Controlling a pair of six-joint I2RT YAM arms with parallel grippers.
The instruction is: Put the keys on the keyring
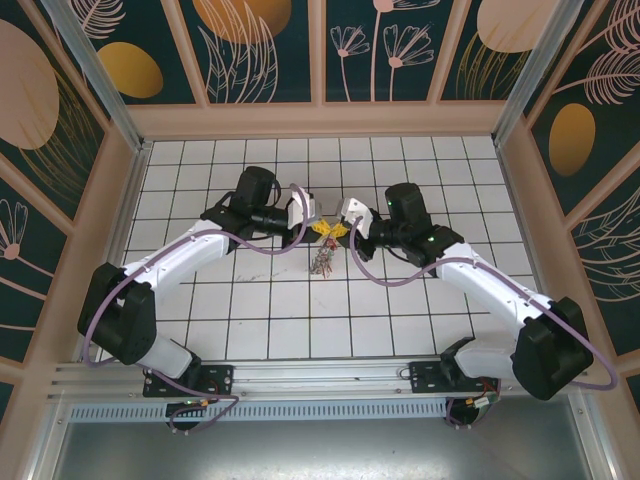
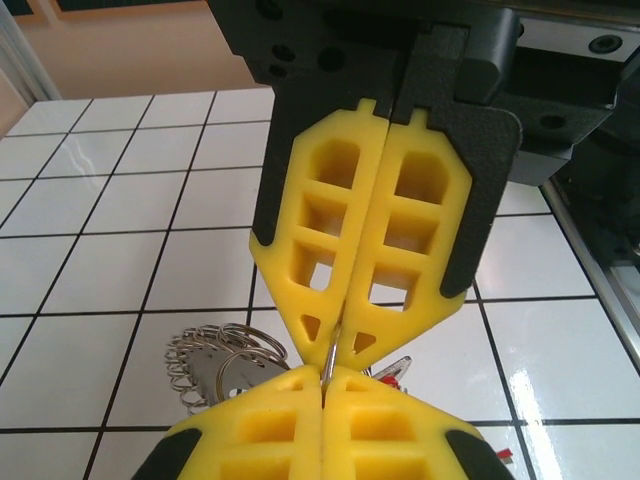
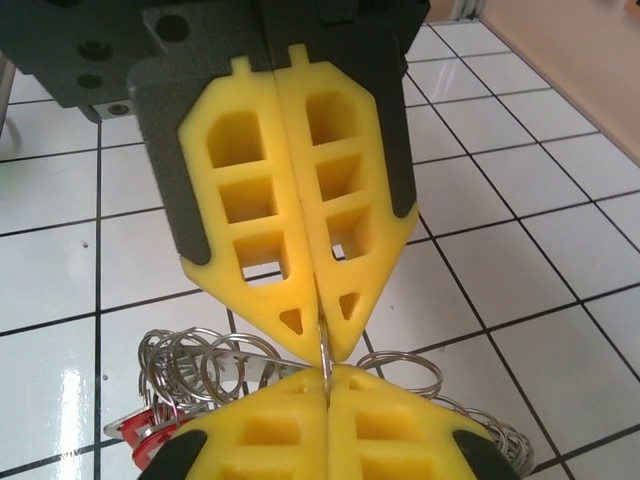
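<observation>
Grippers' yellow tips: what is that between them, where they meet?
A thin silvery metal loop, pinched by left gripper and right gripper; both wrist views show it.

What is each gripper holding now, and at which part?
The left gripper and the right gripper, tip to tip, each pinch the thin silvery wire ring at its rim.

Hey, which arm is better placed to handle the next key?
Right, narrowly, I'd guess. Both the left pincer and the right pincer are shut tip to tip on the same thin metal loop, but the red-tagged keys lie just beside the right one, so left could hold.
</observation>
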